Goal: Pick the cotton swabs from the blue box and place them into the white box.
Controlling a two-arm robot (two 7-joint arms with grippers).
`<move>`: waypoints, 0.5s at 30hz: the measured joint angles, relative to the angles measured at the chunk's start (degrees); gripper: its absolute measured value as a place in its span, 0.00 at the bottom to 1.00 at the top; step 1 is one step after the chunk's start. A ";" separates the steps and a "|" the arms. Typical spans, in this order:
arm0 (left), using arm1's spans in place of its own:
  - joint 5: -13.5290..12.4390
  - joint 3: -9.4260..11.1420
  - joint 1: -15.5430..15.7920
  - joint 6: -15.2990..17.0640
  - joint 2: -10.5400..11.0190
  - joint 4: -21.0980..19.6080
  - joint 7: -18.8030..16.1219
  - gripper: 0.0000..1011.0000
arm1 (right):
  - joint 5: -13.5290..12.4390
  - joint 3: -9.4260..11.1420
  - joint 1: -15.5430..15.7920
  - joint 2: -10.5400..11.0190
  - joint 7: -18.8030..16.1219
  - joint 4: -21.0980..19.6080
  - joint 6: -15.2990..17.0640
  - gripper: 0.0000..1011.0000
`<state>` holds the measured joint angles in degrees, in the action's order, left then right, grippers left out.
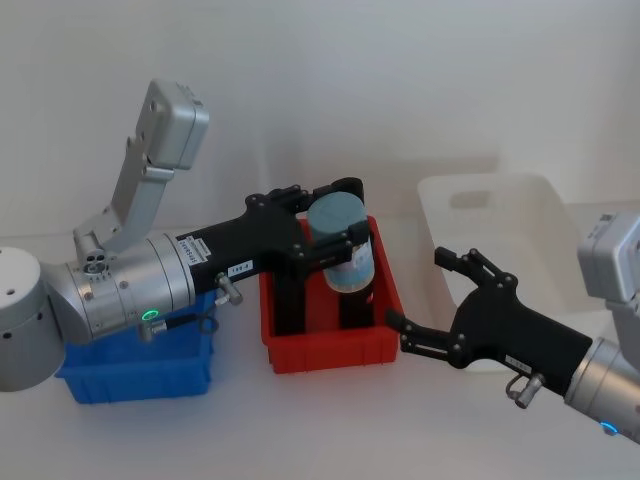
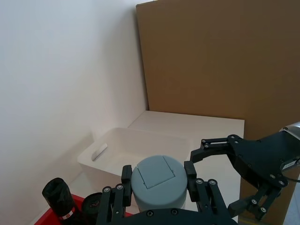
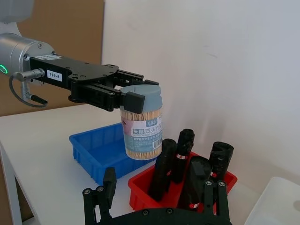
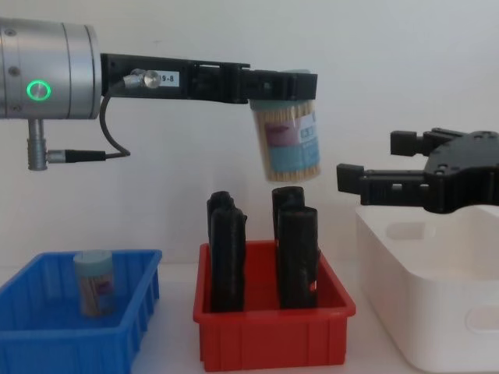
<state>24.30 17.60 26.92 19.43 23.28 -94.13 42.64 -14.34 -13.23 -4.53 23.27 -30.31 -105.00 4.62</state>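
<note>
My left gripper point(image 1: 335, 225) is shut on a tub of cotton swabs point(image 1: 340, 250), a clear tub with a pale blue lid. It holds the tub point(image 4: 290, 144) in the air, slightly tilted, above the red bin point(image 4: 273, 343). A second tub of cotton swabs point(image 4: 95, 282) stands upright in the blue box point(image 4: 47, 343) at the left. The white box point(image 1: 500, 200) sits at the right, beyond the red bin. My right gripper point(image 1: 416, 290) hovers open with nothing in it between the red bin and the white box, at the white box's near corner.
Several tall black objects point(image 4: 226, 249) stand upright in the red bin directly under the held tub. The three boxes sit in a row on a white table against a white wall. A brown cardboard panel point(image 2: 211, 61) stands beyond the white box.
</note>
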 joint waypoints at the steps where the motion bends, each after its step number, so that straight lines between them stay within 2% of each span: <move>1: 0.00 0.00 0.00 0.00 0.00 0.00 0.01 0.66 | 0.05 0.00 -0.23 0.00 -0.37 0.13 0.05 0.99; 15: 0.00 0.00 0.01 0.00 0.00 0.00 0.05 0.66 | 1.02 -0.62 -5.85 -1.52 -6.52 4.38 0.79 0.99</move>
<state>24.30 17.59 26.93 19.43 23.28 -94.13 42.69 -13.31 -13.85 -10.38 21.75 -36.82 -100.62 5.41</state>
